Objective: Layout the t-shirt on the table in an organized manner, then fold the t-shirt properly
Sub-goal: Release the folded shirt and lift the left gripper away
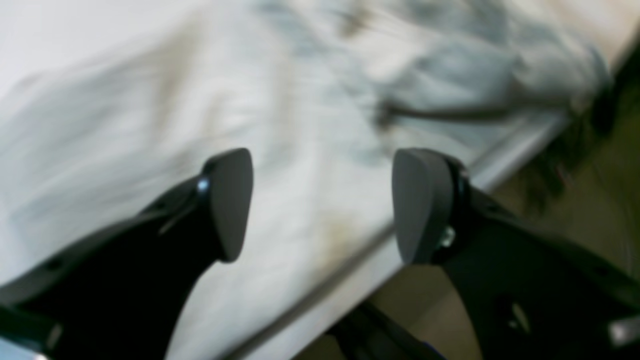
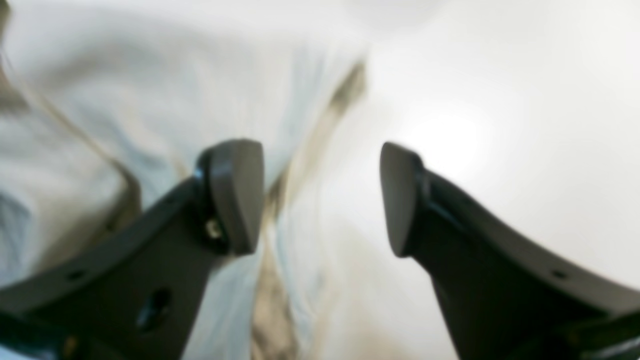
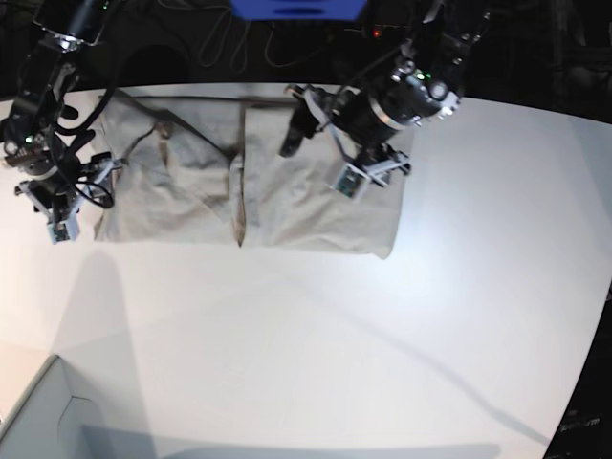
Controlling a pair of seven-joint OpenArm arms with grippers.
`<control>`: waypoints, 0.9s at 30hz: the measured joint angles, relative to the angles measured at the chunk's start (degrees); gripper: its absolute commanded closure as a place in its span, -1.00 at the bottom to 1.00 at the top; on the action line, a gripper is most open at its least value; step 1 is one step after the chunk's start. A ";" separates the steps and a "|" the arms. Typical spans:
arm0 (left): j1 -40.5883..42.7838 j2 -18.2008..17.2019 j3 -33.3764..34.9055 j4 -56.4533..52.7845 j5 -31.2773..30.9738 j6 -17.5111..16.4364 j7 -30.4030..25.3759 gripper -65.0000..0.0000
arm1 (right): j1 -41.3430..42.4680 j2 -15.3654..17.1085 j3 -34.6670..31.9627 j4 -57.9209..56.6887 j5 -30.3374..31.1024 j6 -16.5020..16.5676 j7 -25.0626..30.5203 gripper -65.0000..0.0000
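Two hands over beige t-shirt, both spread wide, gripping nothing. Right hand hovers at shirt's left edge, base view; wrist view shows fingers apart above cloth border and bare white surface. T-shirt lies partly folded along surface's far edge, vertical crease near middle. Left hand hovers above shirt's right half, fingers parted; wrist views blurred.

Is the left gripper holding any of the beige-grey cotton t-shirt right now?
No. The left gripper is open with a clear gap, hovering over the beige-grey cotton t-shirt.
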 measured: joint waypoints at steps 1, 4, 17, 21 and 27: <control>-0.02 -0.02 -2.62 0.02 -2.12 0.20 0.37 -0.30 | 0.11 -0.02 0.26 -2.19 0.28 -0.02 0.00 -0.25; -0.20 0.24 -10.23 0.13 -7.58 0.24 0.24 -0.30 | 0.13 -0.17 1.09 -7.63 0.11 -0.02 0.50 -0.27; 1.27 -3.93 -27.17 0.15 -19.19 0.42 0.59 -0.30 | 1.60 -0.02 1.20 -12.81 0.20 -0.11 1.22 -0.21; 1.25 -3.91 -30.71 -0.02 -19.98 0.44 0.28 -0.30 | 1.79 -1.03 1.20 -12.94 0.28 -0.15 1.86 0.25; 1.22 -3.28 -34.10 -2.12 -20.11 0.28 -0.09 -0.30 | 2.05 -1.92 1.09 -13.03 0.52 -0.15 1.84 1.00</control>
